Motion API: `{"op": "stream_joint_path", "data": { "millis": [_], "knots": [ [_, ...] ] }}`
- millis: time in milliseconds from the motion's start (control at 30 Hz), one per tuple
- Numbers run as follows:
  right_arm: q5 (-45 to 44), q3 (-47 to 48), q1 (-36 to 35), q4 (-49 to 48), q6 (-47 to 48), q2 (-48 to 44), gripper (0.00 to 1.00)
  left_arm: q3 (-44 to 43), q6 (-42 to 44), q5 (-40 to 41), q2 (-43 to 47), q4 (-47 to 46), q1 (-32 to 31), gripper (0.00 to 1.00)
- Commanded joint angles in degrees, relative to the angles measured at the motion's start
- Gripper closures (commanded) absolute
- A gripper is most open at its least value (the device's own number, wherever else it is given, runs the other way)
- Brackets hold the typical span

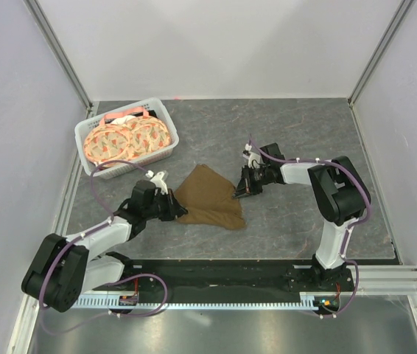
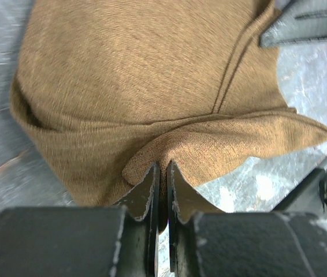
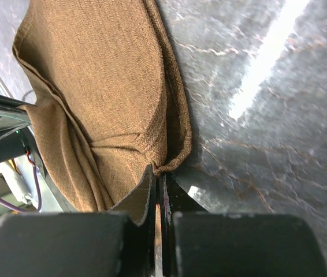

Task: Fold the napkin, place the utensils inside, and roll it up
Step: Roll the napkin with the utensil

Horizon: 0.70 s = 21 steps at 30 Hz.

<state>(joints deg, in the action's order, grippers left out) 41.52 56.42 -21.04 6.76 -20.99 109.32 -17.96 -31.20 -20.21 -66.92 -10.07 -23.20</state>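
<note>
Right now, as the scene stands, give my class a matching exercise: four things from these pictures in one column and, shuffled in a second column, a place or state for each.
Column 1
1. napkin
2. bags
3. left pincer
4. right pincer

Column 2
A. shut on the napkin's right edge
B. orange-patterned, inside the white basket
C. brown, held at two sides
D. shut on the napkin's left edge

Pairs: 1-C, 2-B, 3-D, 4-A

Lab robot cell: white panel walls [image 1: 216,44], aluminium posts [image 1: 59,51], marbled grey tabletop [image 1: 304,133].
</note>
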Motion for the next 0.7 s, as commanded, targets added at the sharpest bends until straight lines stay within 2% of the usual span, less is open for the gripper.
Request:
{"op": "stream_joint_path", "data": {
  "millis": [0, 667],
  "knots": [
    [-8.6, -3.2, 1.1, 1.3, -0.2, -1.3, 1.0, -1.7, -2.4, 4.9, 2.5, 3.5, 1.1, 0.98],
    [-12.6, -4.0, 1.4, 5.5, 1.7, -3.4, 1.0, -2.6, -2.6, 3.3, 2.0, 7.3, 6.1, 0.98]
  ]
}}
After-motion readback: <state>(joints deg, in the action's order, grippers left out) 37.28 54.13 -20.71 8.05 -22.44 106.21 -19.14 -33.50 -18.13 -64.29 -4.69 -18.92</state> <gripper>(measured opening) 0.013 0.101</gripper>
